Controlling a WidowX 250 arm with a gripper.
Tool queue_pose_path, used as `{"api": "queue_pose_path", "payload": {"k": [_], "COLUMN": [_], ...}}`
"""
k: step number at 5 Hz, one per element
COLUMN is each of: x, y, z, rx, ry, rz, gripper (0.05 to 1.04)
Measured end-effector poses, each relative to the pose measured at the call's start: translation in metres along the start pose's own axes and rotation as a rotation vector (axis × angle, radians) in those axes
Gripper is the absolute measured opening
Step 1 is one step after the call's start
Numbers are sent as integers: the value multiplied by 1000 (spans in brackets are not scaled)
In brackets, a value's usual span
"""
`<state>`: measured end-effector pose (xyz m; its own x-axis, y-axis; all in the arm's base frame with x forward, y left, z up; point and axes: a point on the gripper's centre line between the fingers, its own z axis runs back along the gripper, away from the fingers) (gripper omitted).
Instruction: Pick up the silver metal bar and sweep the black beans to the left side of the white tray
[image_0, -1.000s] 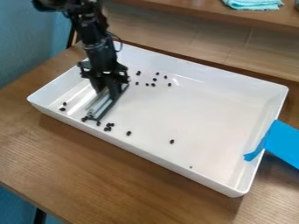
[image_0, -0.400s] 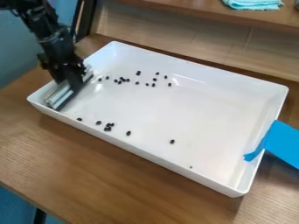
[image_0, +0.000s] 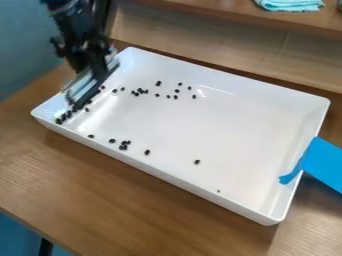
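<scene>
From my remote seat, I took the place for a small robotics lab or test corner, though the view was too narrow for me to be certain. I saw a black robot arm (image_0: 75, 30) over a shallow white tray (image_0: 234, 120) of scattered dark bits (image_0: 197, 162), with blue tape (image_0: 325, 162) on the tray's rim. The wood-grain table (image_0: 167, 205), plain blue wall (image_0: 27, 50) and folded teal cloth (image_0: 290, 5) on a wooden ledge (image_0: 200, 11) looked homelier to me.
</scene>
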<state>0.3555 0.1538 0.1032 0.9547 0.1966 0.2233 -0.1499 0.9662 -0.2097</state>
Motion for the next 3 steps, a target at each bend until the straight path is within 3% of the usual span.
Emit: {"api": "queue_pose_path", "payload": {"k": [1, 3], "x": [4, 2], "y": [-53, -130], "z": [11, 4], "rx": [-31, -38], "ry": [3, 47], "rz": [-9, 7], "gripper": [381, 381]}}
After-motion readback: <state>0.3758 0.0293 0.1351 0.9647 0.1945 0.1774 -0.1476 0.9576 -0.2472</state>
